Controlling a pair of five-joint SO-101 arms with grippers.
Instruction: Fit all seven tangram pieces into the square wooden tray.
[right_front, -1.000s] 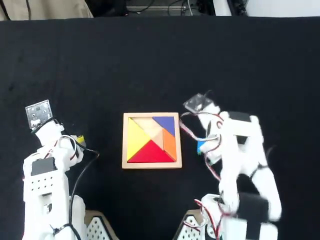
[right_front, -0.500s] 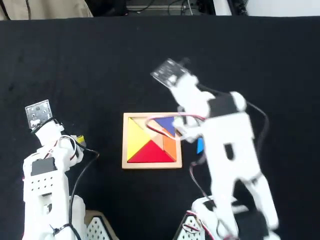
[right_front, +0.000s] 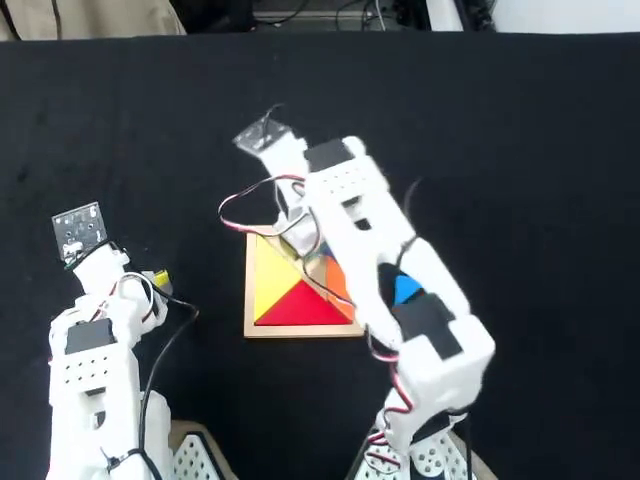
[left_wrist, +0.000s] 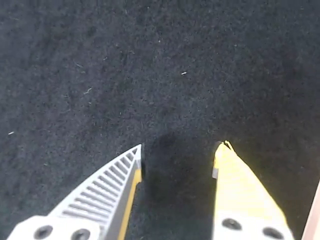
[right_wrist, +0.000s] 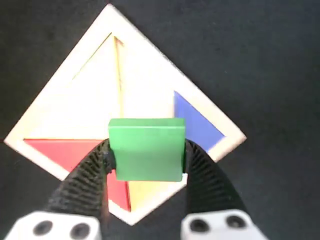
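Your right gripper (right_wrist: 147, 150) was closed firmly on a green square wooden tangram piece (right_wrist: 146, 145), holding it just over the square wooden tray (right_front: 300, 329). Your left gripper (left_wrist: 181, 147) hung spread apart, holding nothing, over the black cloth-covered table (left_wrist: 150, 60).
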